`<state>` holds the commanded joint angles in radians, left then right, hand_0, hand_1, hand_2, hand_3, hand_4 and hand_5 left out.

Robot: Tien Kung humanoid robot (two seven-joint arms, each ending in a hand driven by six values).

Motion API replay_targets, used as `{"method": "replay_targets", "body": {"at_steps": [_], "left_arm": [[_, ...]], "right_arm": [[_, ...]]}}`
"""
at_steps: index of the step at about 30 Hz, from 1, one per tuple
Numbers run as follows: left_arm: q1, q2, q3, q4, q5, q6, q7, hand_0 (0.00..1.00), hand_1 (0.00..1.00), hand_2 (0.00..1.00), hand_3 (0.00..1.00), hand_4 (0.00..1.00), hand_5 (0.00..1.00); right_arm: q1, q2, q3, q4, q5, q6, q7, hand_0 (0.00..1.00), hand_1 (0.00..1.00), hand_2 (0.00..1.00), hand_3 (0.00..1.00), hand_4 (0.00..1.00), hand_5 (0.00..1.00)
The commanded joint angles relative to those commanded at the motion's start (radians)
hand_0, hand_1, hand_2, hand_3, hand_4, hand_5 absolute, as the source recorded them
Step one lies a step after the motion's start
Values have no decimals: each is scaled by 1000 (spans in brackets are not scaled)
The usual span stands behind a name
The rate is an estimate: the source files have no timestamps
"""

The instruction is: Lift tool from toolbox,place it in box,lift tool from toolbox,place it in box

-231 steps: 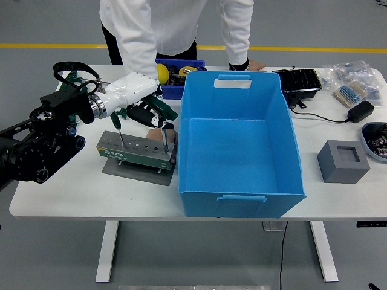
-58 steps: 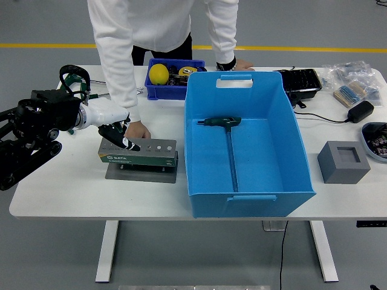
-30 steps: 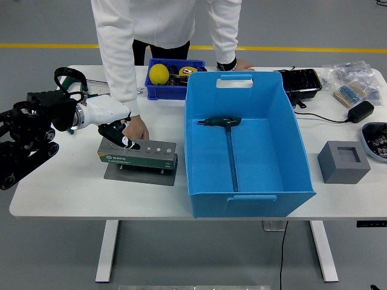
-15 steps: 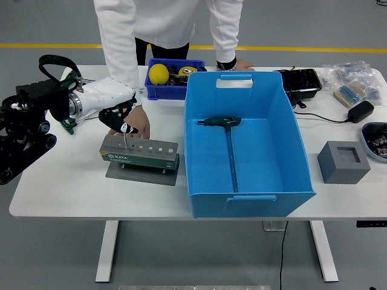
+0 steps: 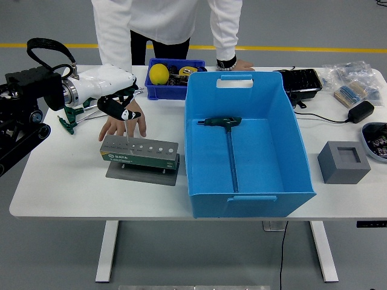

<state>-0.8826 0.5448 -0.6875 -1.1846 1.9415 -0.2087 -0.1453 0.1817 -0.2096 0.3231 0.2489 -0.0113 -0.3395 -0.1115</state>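
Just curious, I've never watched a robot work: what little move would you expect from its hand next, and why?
Probably keep raising the left hand straight up, then swing it right toward the blue box. It grips a tool whose thin shaft still points into the toolbox, so the tip must clear first. One T-handle tool already lies in the box. A person's hand rests behind the toolbox.

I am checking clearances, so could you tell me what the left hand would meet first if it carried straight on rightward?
Probably the person's hand behind the tool holder, though depth is unclear; beyond that, the blue box. The left hand grips a tool.
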Motion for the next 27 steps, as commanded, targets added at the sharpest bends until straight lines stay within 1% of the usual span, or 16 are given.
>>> {"method": "replay_targets", "body": {"at_steps": [1, 6, 7, 12, 13, 15, 18, 19, 22, 24, 27], "left_arm": [[-2, 3, -7, -11, -2, -4, 0, 109, 2, 2, 47, 718, 477], [-10, 17, -43, -67, -6, -16, 4, 109, 2, 2, 47, 718, 477], [-11, 19, -52, -78, -7, -15, 4, 100, 2, 2, 47, 710, 496], [-16, 18, -95, -135, -20, 2, 7, 100, 2, 2, 47, 710, 496], [-17, 16, -102, -144, -25, 8, 6, 79, 2, 2, 47, 703, 531], [-19, 8, -112, -160, -35, 23, 3, 79, 2, 2, 47, 703, 531], [-22, -18, -127, -188, -50, 68, -2, 79, 2, 2, 47, 703, 531], [-22, -29, -129, -199, -55, 87, -4, 75, 2, 2, 46, 700, 553], [-21, -69, -125, -237, -65, 156, -21, 75, 2, 2, 46, 700, 553], [-20, -99, -111, -258, -73, 204, -37, 75, 2, 2, 46, 700, 553], [-19, -157, -60, -265, -96, 259, -57, 75, 2, 2, 45, 703, 538]], "right_arm": [[0, 0, -1, 0, 1, 0, 0, 682, 654, 709, 556, 789, 719], [2, -2, -5, 0, 8, 1, 2, 682, 654, 709, 556, 789, 719], [3, -2, -4, 0, 7, 1, 2, 683, 653, 709, 556, 789, 719], [5, -3, -3, -1, 4, 1, 2, 683, 653, 709, 556, 789, 719], [5, -3, -3, -1, 4, 1, 2, 683, 653, 710, 556, 788, 718], [5, -3, -3, -1, 4, 1, 2, 683, 653, 710, 556, 788, 718], [6, -2, -1, -1, 0, 1, 1, 683, 653, 710, 556, 788, 718], [6, -2, 0, -1, -2, 1, 1, 683, 652, 709, 556, 788, 718], [7, -2, 2, -1, -6, 1, -1, 683, 652, 709, 556, 788, 718], [8, -2, 2, 0, -7, 1, -1, 683, 652, 709, 556, 788, 718], [9, -2, 3, 0, -8, 0, -1, 683, 653, 709, 556, 788, 718]]}}
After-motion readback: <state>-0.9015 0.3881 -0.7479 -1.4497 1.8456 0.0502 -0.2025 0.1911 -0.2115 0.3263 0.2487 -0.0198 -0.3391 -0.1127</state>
